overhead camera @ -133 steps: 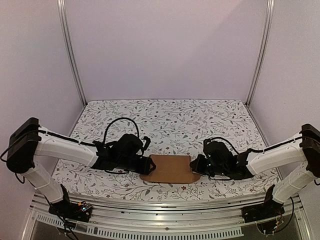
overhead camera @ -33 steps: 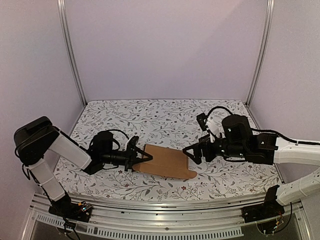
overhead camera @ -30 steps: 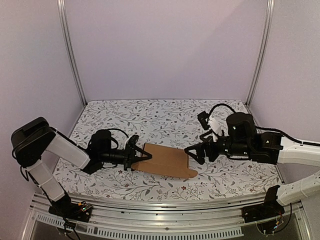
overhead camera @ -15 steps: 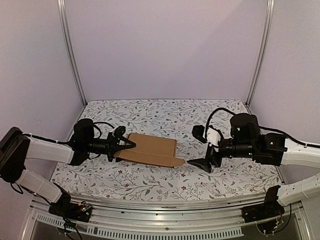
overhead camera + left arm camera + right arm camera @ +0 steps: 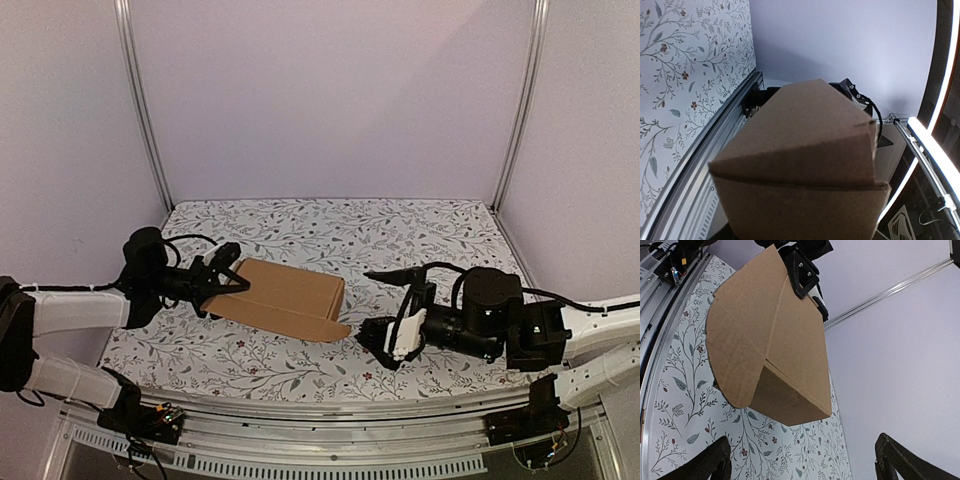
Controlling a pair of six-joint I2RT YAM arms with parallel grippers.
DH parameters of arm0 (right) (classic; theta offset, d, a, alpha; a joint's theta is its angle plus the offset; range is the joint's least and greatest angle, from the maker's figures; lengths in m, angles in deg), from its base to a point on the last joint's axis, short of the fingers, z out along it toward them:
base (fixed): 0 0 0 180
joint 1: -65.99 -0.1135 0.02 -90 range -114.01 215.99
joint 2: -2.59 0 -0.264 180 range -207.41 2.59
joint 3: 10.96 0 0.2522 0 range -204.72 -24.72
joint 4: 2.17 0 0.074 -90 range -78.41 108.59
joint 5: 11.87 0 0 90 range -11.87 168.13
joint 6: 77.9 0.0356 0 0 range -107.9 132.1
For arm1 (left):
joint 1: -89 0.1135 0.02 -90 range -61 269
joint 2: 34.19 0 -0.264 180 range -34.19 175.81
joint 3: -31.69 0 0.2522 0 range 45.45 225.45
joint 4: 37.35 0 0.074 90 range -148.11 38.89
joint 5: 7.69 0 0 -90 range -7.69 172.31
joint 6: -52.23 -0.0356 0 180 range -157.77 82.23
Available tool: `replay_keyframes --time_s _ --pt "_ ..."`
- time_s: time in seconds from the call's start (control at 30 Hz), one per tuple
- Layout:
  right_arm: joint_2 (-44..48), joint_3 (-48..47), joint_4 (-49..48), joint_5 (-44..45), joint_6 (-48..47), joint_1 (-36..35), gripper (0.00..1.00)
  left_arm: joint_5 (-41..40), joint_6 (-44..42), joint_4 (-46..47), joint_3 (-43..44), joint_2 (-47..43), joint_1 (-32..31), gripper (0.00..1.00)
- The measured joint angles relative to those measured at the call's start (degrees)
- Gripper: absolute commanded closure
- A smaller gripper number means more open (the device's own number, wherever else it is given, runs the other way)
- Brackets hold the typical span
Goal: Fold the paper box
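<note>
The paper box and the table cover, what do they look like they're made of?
The paper box: thin brown cardboard, matte, judging by sharp creases and raw kraft colour. The table cover: white, printed leafy pattern, matte; cloth or vinyl, can't tell.

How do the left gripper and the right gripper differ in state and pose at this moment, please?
The left gripper is clamped on the left end of the paper box; the right gripper holds nothing. The left gripper's jaws stand partly closed around cardboard, while the right gripper's jaws are spread wide. The left gripper touches the box; the right gripper sits apart from its right end. Both point toward the box from opposite sides.
</note>
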Motion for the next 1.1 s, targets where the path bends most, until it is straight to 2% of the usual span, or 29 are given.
replay_keyframes --time_s 0.27,0.6,0.9,1.1 --pt "-4.00 0.07 -11.47 9.84 -17.05 -10.05 0.01 2.25 -0.87 -0.61 0.00 -4.87 -0.11 1.00" --pt "-10.38 2.01 -20.55 14.45 -37.75 -13.42 0.01 2.75 -3.67 -4.26 0.02 -7.13 -2.82 1.00" --pt "-13.99 2.38 -23.69 16.76 -44.28 -13.73 0.02 2.78 -7.15 -8.76 0.11 -7.91 -5.14 1.00" --pt "-14.43 2.38 -25.16 17.64 -45.75 -13.99 0.14 2.80 -9.77 -12.13 0.96 -8.31 -5.49 1.00"
